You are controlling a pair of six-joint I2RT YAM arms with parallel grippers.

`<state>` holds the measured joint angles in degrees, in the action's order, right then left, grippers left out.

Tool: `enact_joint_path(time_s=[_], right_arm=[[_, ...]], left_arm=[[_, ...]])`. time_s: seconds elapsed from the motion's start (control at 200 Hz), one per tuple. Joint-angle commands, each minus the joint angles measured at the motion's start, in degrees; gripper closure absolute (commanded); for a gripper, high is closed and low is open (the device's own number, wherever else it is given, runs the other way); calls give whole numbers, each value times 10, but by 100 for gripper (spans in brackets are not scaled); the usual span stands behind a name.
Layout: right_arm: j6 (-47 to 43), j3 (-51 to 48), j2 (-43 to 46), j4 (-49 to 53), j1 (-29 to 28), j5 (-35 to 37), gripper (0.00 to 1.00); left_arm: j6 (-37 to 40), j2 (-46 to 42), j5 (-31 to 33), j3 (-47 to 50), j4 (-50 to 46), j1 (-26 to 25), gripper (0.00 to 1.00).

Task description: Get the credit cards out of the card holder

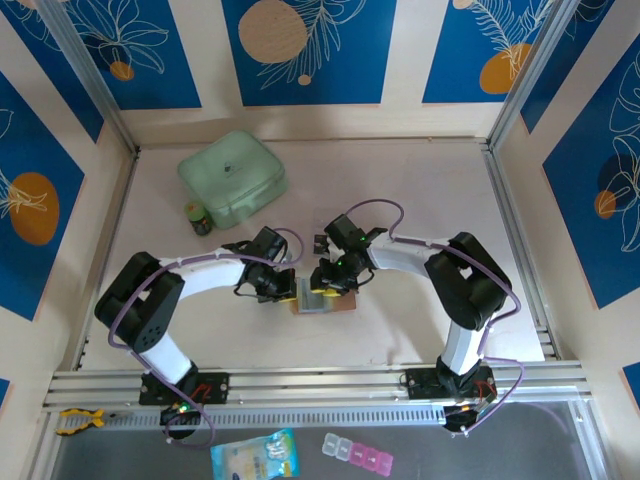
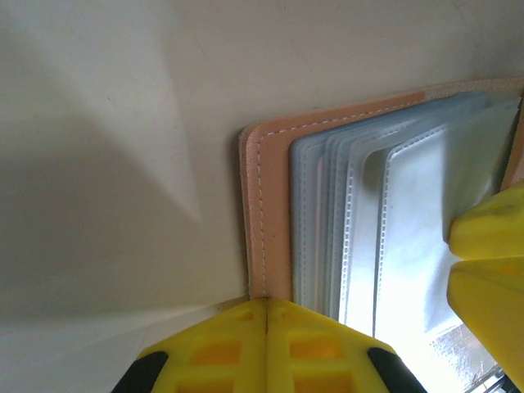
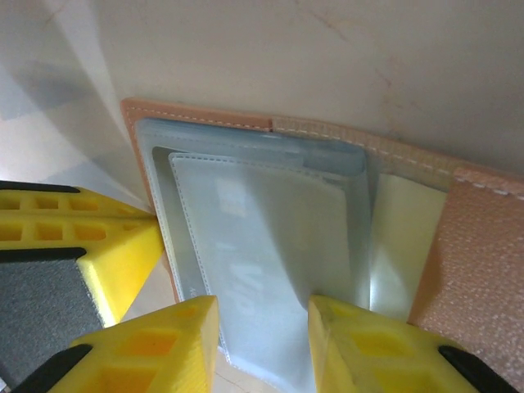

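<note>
Arms fold inward over card holder [image 2: 268, 213]; left gripper [image 2: 266, 344] closed at its edge, right gripper [image 3: 262, 344] parted astride clear sleeves [image 3: 270, 237], contents unreadable.

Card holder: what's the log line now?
card holder open on table | left tool shut at its edge | right tool open over clear sleeves

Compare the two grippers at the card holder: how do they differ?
The left gripper has its jaws shut together, while the right gripper has its jaws apart. The left one sits at the tan border of the card holder, while the right one straddles the clear sleeves inside it. Both are yellow-tipped and both work low over the same open holder.
</note>
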<state>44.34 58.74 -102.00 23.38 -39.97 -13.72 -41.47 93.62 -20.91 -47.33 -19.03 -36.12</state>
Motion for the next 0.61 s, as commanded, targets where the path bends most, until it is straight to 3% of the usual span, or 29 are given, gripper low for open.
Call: enact_joint_path(time_s=[0.0,0.6], right_arm=[[-10,1,13,27,5,9,65],[-4,-19,11,2,13,-10,66]], left_arm=[[8,8,9,-13,-15,-1,100],[14,-14,13,-48,-31,-3,100]])
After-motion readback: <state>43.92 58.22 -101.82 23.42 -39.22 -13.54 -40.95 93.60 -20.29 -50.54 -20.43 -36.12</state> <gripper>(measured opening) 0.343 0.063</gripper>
